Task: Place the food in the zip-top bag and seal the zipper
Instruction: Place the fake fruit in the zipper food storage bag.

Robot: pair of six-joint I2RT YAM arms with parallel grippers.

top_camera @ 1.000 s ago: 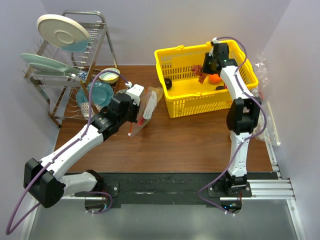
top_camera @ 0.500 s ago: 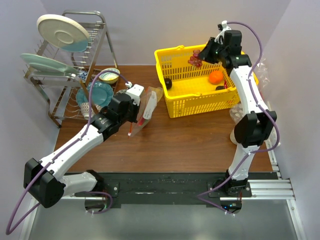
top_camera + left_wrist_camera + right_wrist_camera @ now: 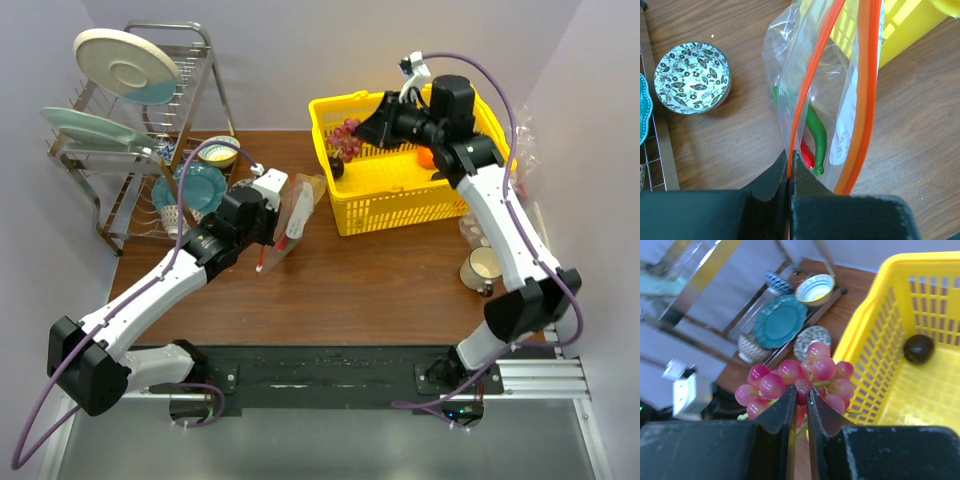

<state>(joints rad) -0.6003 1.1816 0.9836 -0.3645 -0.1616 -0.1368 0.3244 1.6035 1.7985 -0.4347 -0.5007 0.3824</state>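
Note:
My left gripper (image 3: pixel 790 160) is shut on one lip of the zip-top bag (image 3: pixel 840 100) and holds its mouth open; it also shows in the top view (image 3: pixel 275 232). The orange zipper (image 3: pixel 867 95) runs along both lips. A long green vegetable (image 3: pixel 816 135) and a red piece lie inside the bag. My right gripper (image 3: pixel 801 396) is shut on the bunch of red grapes (image 3: pixel 805 377) and holds it in the air over the left end of the yellow basket (image 3: pixel 345 135). The dark round fruit (image 3: pixel 919 348) and the orange (image 3: pixel 427 157) lie in the basket.
The yellow basket (image 3: pixel 400 205) stands at the back right. A dish rack (image 3: pixel 140 130) with plates stands at the back left, with a patterned bowl (image 3: pixel 692 77) beside it. A mug (image 3: pixel 482 268) stands at the right, crinkled clear packaging (image 3: pixel 522 130) to the right of the basket.
My right arm has lifted the grapes out of the basket and carried them left, over the basket's left end. The left arm and the bag have not moved.

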